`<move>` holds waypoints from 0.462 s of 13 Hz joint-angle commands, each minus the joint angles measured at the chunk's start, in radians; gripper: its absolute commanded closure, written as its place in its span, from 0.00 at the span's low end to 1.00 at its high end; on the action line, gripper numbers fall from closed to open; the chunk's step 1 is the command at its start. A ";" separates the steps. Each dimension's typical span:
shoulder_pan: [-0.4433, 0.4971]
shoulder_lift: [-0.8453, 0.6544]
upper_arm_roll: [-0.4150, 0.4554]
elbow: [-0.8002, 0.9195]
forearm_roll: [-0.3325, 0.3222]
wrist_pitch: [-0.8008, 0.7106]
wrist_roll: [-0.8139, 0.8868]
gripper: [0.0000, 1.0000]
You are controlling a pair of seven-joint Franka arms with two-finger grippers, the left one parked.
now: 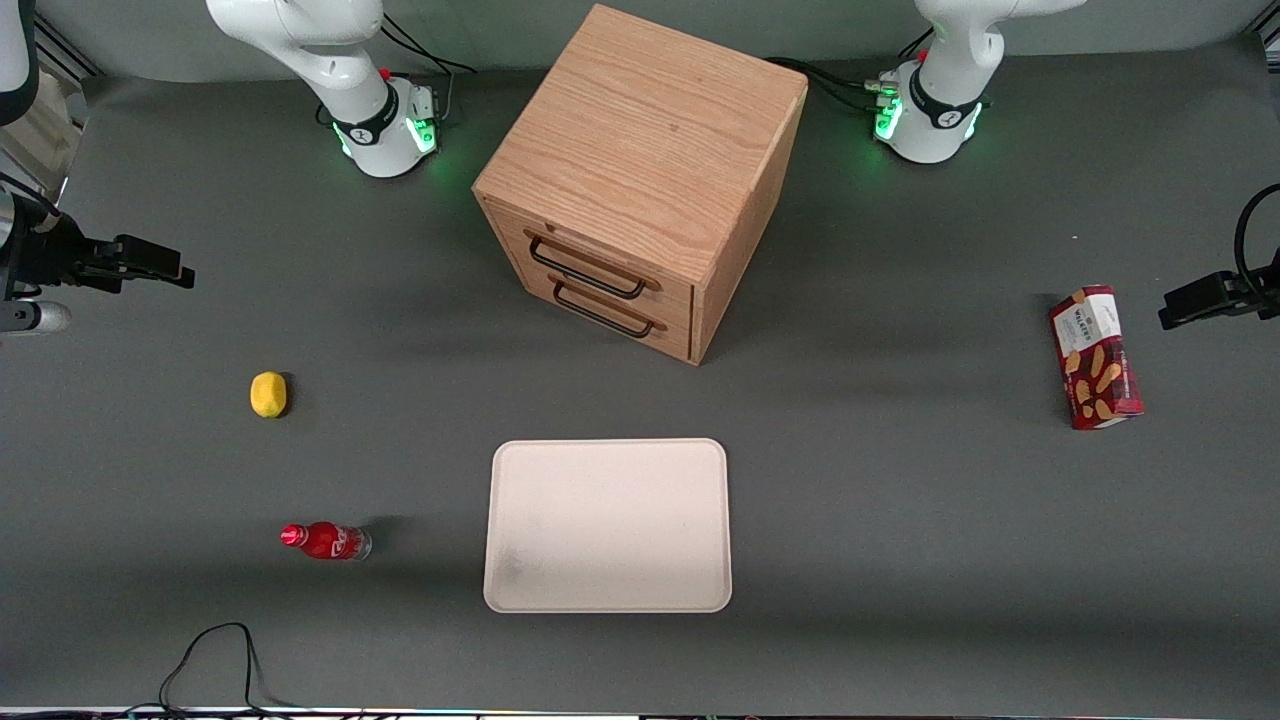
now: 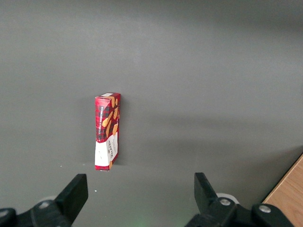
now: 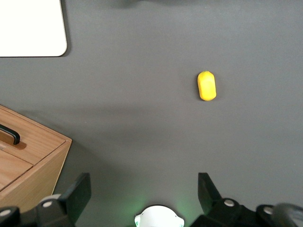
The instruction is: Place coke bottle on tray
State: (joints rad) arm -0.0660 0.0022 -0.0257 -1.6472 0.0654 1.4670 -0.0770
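**Right arm raised, bottle lying untouched**

The gripper hangs high over the counter at the working arm's end, jaws spread wide, empty. One lemon lies under them. One coke bottle lies on its side, nearer the front camera than the jaws, beside the single tray, apart. The cabinet is wholly in view.

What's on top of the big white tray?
Nothing: the tray shows only a faint grey smudge. The coke bottle lies on the table beside it. The end effector hangs open, high above the lemon.
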 commanded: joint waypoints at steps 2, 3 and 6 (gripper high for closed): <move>-0.005 0.019 0.001 0.044 0.011 -0.033 0.011 0.00; -0.005 0.030 0.003 0.055 0.011 -0.033 0.022 0.00; -0.005 0.079 0.003 0.142 0.010 -0.082 0.022 0.00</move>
State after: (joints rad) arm -0.0665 0.0211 -0.0259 -1.6077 0.0654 1.4431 -0.0728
